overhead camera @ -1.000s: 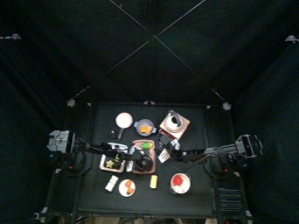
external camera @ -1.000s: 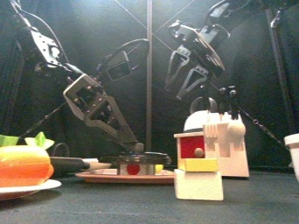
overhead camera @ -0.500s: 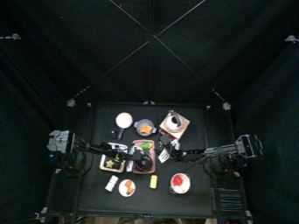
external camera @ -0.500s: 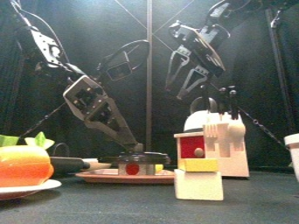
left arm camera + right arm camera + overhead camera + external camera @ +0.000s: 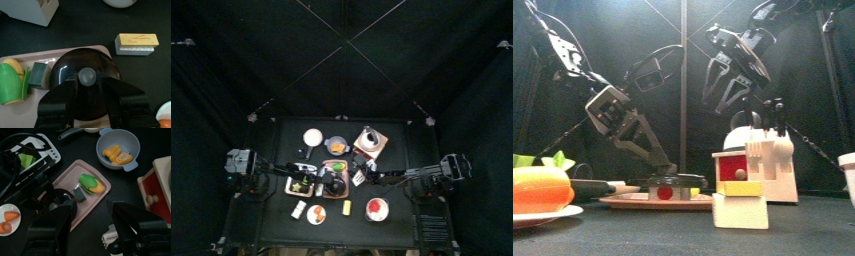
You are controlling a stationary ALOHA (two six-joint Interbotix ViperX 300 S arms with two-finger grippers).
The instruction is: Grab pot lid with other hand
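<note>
The pot lid (image 5: pixel 73 62), round and black with a knob in its middle, lies on a pink tray (image 5: pixel 20 52) beside a toy corn cob (image 5: pixel 11 80). My left gripper (image 5: pixel 85 86) is down over the lid, open, one jaw on each side of the knob and not pressing it. The front view shows the same arm reaching down to the lid (image 5: pixel 671 181). My right gripper (image 5: pixel 93 223) hangs higher, to the right of the tray, open and holding nothing; in the front view the right gripper (image 5: pixel 727 105) is well above the table.
A grey-blue bowl (image 5: pixel 120 148) with orange pieces stands beyond the tray. A yellow and white block (image 5: pixel 137 44) lies close to the lid. In front are a plate with an orange toy (image 5: pixel 540 190), a white and red block (image 5: pixel 740 195) and a white and red toy (image 5: pixel 770 160).
The left jaws have drawn in a little around the lid's knob. Neither arm has moved from its place, and the lid has not shifted.
</note>
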